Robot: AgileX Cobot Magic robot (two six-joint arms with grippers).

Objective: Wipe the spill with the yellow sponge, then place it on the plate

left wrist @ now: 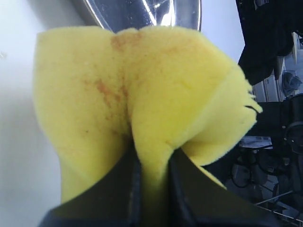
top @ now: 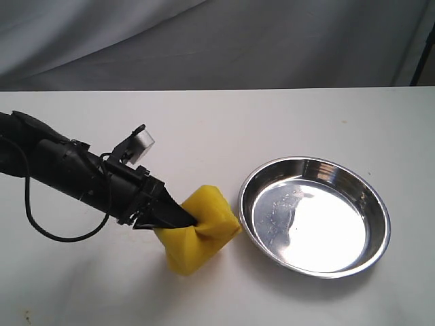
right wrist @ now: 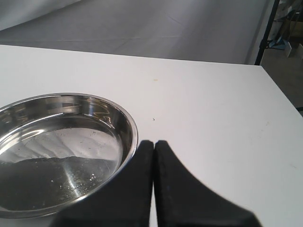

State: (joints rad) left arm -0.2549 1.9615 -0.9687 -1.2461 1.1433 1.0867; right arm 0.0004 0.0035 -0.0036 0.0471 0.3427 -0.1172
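White surface (top: pixel 204 122) beneath everything. On it, shiny plate (top: pixel 326 231), empty, ready for the drop. Just beside, at its 9 o'clock, yellow sponge (top: pixel 207 231), stained orange, pinched mid-block by left hand (top: pixel 189 219), nearly shut, foam bulging either side: probably a deep squeeze against slipping. Idle away from plate, right hand (right wrist: pixel 154 156), closed, empty. No spill in sight.

The right gripper (right wrist: pixel 154 142) has its two black fingers (right wrist: pixel 189 198) pressed together tip to tip, above the table and clear of the plate (right wrist: pixel 71 96). The shiny plate, faintly streaked inside, sits on the white table (right wrist: pixel 213 109). A grey backdrop (right wrist: pixel 142 28) hangs at the far edge.
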